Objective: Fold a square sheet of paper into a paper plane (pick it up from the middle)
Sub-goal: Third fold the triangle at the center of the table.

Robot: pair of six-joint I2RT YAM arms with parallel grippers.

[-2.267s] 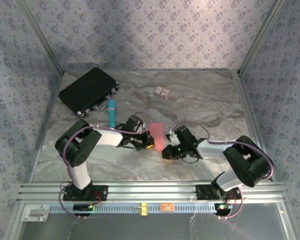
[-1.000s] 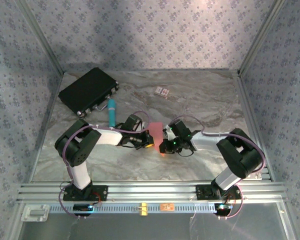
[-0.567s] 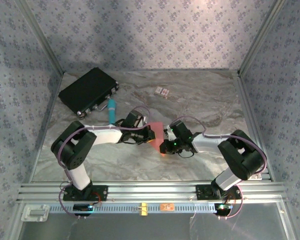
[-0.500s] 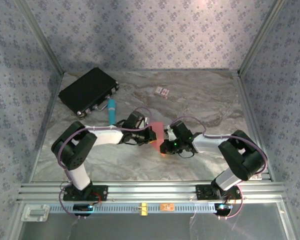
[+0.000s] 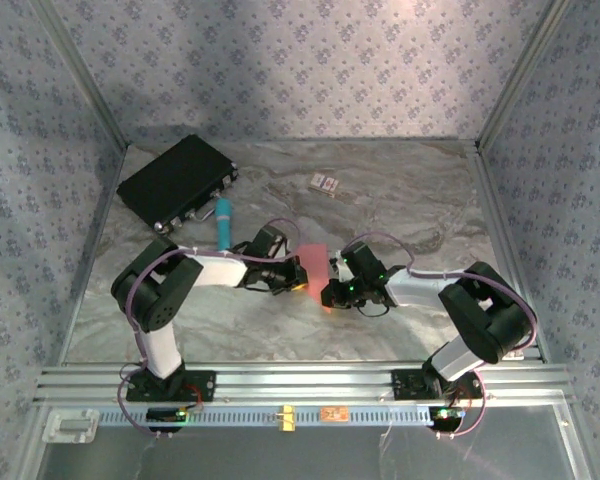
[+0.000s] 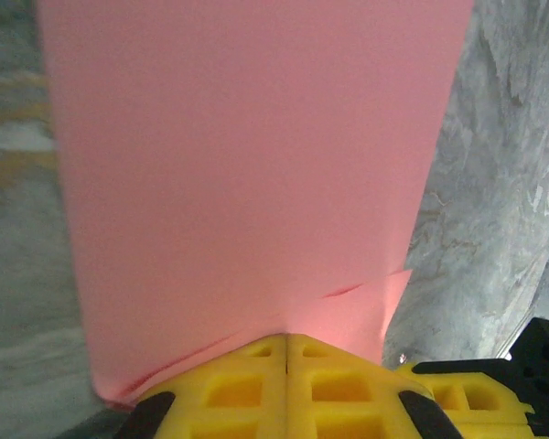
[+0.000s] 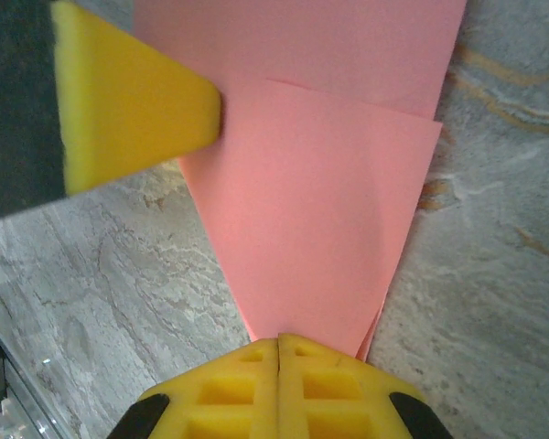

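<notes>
L gripper [image 6: 286, 343] & R gripper [image 7: 279, 343] pinch pink paper [image 7: 320, 210].
Each nips an edge, jaws pressed shut; pointy fold at R tips; bare table [image 7: 494, 229] both sides.

- Top external: mounted high behind the arm bases at 6 o'clock, looking down across the whole tabletop [image 5: 400, 200].
- Left wrist: close-up past the left fingers [image 6: 238, 393] onto the pink sheet [image 6: 256, 165].
- Right wrist: close-up past the right fingers [image 7: 229, 398]; all three views share that sheet.
</notes>
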